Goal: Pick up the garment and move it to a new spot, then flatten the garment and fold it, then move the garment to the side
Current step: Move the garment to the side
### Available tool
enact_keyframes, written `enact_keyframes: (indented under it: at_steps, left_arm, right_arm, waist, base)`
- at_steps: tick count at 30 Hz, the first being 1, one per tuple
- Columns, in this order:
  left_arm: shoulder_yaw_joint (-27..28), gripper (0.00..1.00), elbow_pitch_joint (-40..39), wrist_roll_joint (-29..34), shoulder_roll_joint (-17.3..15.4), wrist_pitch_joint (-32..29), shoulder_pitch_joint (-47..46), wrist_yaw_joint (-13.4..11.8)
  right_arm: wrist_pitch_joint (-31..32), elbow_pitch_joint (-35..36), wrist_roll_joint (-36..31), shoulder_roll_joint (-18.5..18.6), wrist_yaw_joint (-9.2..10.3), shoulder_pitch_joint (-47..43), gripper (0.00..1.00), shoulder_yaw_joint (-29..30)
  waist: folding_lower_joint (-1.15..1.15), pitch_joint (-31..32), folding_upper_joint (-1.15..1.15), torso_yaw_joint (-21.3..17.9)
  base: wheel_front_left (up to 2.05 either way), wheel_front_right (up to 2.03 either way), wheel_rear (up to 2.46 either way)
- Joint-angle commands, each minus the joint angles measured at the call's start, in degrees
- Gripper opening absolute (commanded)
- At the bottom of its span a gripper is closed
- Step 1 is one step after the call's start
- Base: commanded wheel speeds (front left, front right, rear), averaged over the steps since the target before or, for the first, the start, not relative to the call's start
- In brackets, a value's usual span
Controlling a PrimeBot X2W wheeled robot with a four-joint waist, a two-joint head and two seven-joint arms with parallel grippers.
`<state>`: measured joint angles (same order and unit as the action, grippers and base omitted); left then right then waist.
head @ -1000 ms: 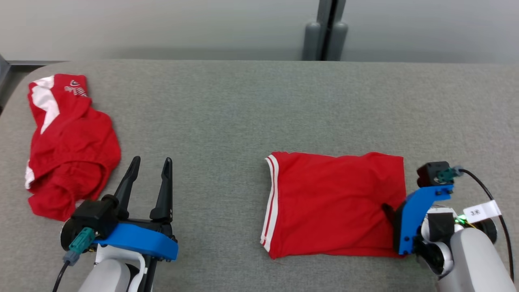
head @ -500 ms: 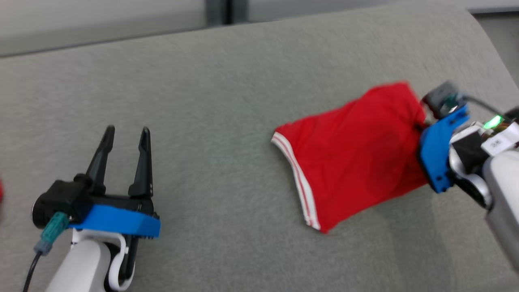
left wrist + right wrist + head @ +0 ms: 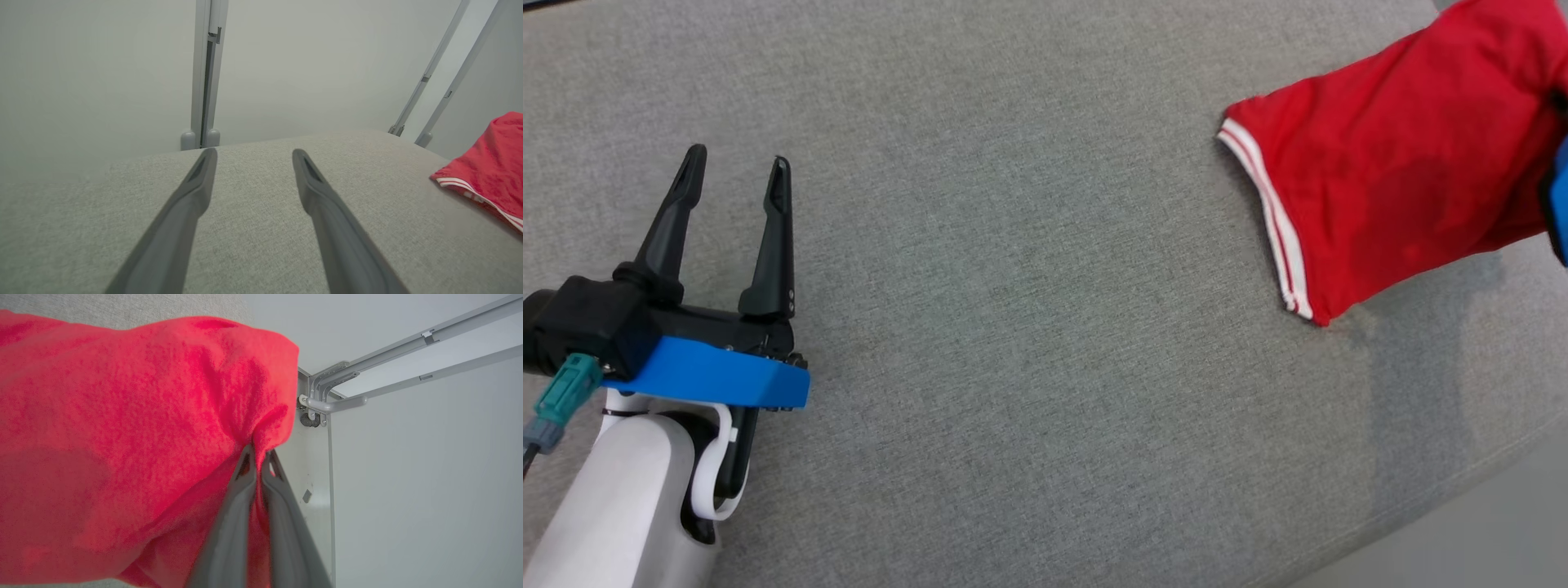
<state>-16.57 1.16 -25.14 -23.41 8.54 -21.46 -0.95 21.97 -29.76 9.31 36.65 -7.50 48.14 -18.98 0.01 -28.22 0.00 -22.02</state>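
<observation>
Red garment [image 3: 1388, 180] pinched in right end effector [image 3: 258, 454] (2 fingers [image 3: 241, 498] together); left end effector [image 3: 739, 157] spread.

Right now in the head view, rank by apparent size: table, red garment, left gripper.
1. table
2. red garment, cut off at the frame edge
3. left gripper; close to the garment in area and nearer the camera, so that pair is unsure

Lab, grey felt table [image 3: 1029, 269], plain partition panels [image 3: 102, 73]
</observation>
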Motion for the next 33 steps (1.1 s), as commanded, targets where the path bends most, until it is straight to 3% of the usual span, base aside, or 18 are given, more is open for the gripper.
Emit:
enact_keyframes:
  at_steps: [1,6,8,9,18,23,28,33]
  left_arm:
    - [0.17,1.00,-0.74,0.17,-0.48,-0.37,-0.79,-0.29]
    - [-0.02,1.00,-1.49,0.02,-1.09,-1.34,-1.09,-0.14]
    - [-0.01,1.00,-1.41,-0.05,-1.24,-1.50,-0.94,-0.13]
    - [-0.03,1.00,-1.28,-0.10,-1.28,-1.43,-0.73,-0.15]
    - [-0.50,1.00,1.51,-1.86,1.18,1.84,2.14,-0.34]
    - [-1.22,1.00,4.68,-3.31,3.71,4.08,5.21,-0.16]
    - [-1.24,1.00,7.11,-3.92,5.64,5.53,9.60,-0.92]
    - [-0.08,1.00,7.80,-4.31,6.21,6.25,14.50,-1.49]
  right_arm:
    - [-1.42,-1.99,-0.82,0.02,0.01,1.01,0.00,1.29]
    - [-5.70,-7.26,-2.94,-1.86,0.01,1.93,0.00,5.10]
    - [-7.40,-8.71,-4.14,-2.73,0.01,2.49,0.49,6.32]
    - [-8.49,-9.33,-4.59,-3.22,0.01,2.71,1.00,7.06]
    - [-17.84,-12.12,-9.46,-5.22,0.01,2.82,1.00,7.68]
    - [-21.42,-12.20,-6.87,-7.55,0.00,-1.46,1.00,8.10]
    - [-25.22,-6.32,-1.26,-11.16,0.00,-10.82,1.00,12.49]
    - [-27.60,4.36,1.59,-16.09,0.00,-23.46,1.00,18.23]
  waist:
    - [-0.01,-0.64,0.00,-0.04]
    - [-0.01,-1.25,0.00,-0.29]
    - [-0.01,-1.05,0.00,-0.34]
    - [-0.01,-0.82,0.00,-0.29]
    - [-0.01,5.64,0.00,2.12]
    - [-0.01,12.01,0.00,5.68]
    - [-0.01,17.68,0.00,10.22]
    - [-0.01,21.26,0.00,13.51]
  base:
    - [0.00,0.00,0.00]
    - [0.00,0.00,0.00]
    - [0.00,0.00,0.00]
    - [0.00,0.00,0.00]
    - [0.00,0.00,0.00]
    - [0.00,0.00,0.00]
    - [0.00,0.00,0.00]
    - [0.00,0.00,0.00]
